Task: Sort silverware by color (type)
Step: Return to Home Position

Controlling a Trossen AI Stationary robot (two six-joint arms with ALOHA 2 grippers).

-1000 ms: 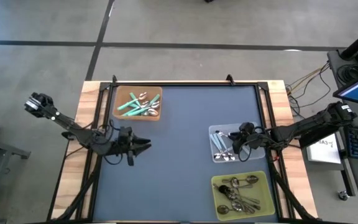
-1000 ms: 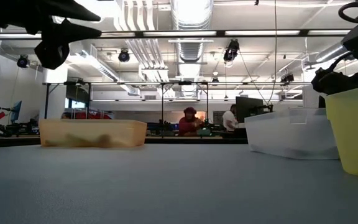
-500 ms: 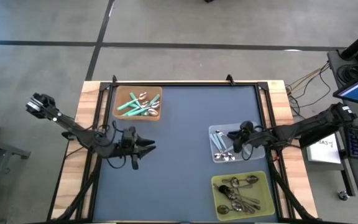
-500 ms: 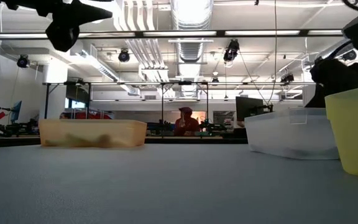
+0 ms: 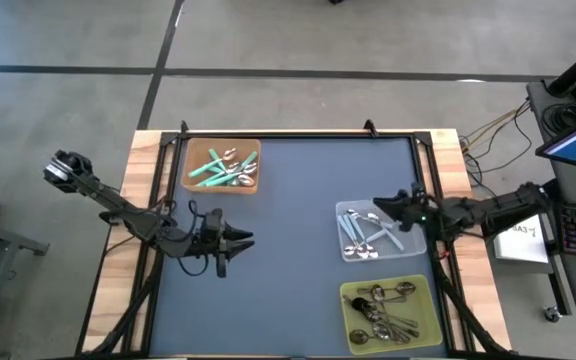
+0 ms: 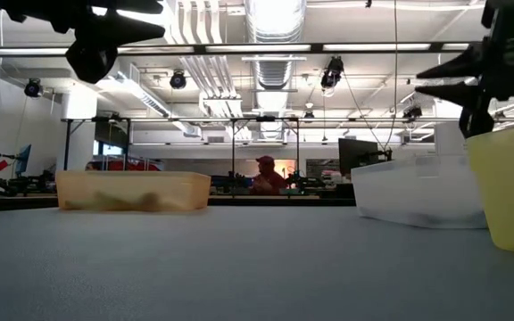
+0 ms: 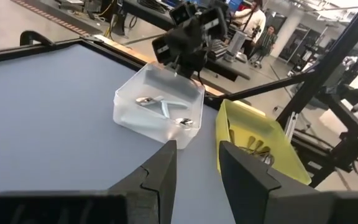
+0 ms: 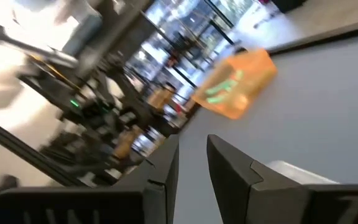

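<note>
The silverware lies in three bins. Teal-handled spoons [image 5: 214, 170] fill the orange bin [image 5: 255, 185] at the far left. Light-blue-handled spoons [image 5: 356, 236] lie in the clear bin [image 5: 408, 247] on the right. Metal spoons [image 5: 386, 306] lie in the yellow bin [image 5: 348, 322] at the near right. My left gripper [image 5: 249, 238] hovers open above the mat left of centre, pointing toward the table's right. My right gripper [image 5: 374, 205] hovers open over the clear bin's far edge, pointing level toward the table's left. Neither holds anything.
The bare blue-grey mat [image 5: 298, 260] stretches between the bins, framed by black rails [image 5: 150, 250] and wooden edges. In the low view, people [image 6: 264, 174] show far off in the room beyond the table.
My right gripper has risen out of the clear bin and tipped up from pointing down to pointing level toward the table's left. My left gripper has moved a little toward the table's right, above the mat. No spoon has moved.
</note>
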